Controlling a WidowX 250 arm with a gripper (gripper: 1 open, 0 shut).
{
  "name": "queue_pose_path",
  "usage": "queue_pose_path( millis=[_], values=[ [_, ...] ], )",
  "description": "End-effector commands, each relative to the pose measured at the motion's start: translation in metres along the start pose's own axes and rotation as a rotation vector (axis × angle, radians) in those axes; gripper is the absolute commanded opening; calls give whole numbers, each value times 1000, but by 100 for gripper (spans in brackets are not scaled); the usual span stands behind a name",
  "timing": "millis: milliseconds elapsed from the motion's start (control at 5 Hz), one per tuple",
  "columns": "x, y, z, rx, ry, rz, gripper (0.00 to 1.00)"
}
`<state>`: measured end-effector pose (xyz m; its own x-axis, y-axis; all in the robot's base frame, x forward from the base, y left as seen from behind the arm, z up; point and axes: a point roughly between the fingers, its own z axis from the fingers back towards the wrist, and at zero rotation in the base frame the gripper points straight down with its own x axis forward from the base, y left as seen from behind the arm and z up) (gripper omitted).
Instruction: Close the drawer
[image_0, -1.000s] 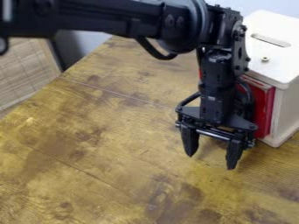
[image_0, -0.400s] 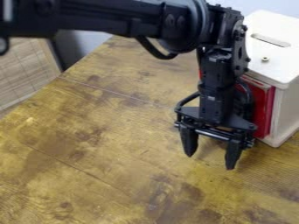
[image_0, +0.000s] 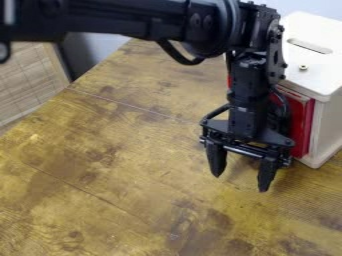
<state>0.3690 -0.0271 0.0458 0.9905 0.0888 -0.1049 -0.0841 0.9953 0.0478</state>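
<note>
Hardly anything has moved since the earlier frame: the gripper (image_0: 241, 184) sits only a very little higher in my camera view, and the white box (image_0: 321, 142) seems to be at the same place. Its jaws are parted, with a clear gap between the two fingertips, and I see nothing held between them; the fingers point down over the wooden table (image_0: 107, 150), and whether the tips touch it, I cannot tell. The drawer (image_0: 301, 122) is just behind and beside the jaws, at the face of the white box, and I see its red front only as a strip, because the gripper covers most of it. The handle I cannot make out from here, so I do not know if some part of the gripper is pressing on it. About progress, I must be careful — no long gap shows between the red strip and the box, so I judge that the drawer is closed or nearly closed. What is left, in my opinion, is maybe a last small push towards the box, then to back the arm (image_0: 127, 20) away — only then could I see the whole front and confirm it. From this single view, I would not yet call the task finished.
</note>
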Motion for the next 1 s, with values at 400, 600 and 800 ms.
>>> queue_pose_path(
  millis=[400,600,800],
  values=[
    [-3,58,70,25,-155,46,100],
    [0,62,78,24,-179,45,100],
    [3,61,76,22,-181,45,100]
  ],
)
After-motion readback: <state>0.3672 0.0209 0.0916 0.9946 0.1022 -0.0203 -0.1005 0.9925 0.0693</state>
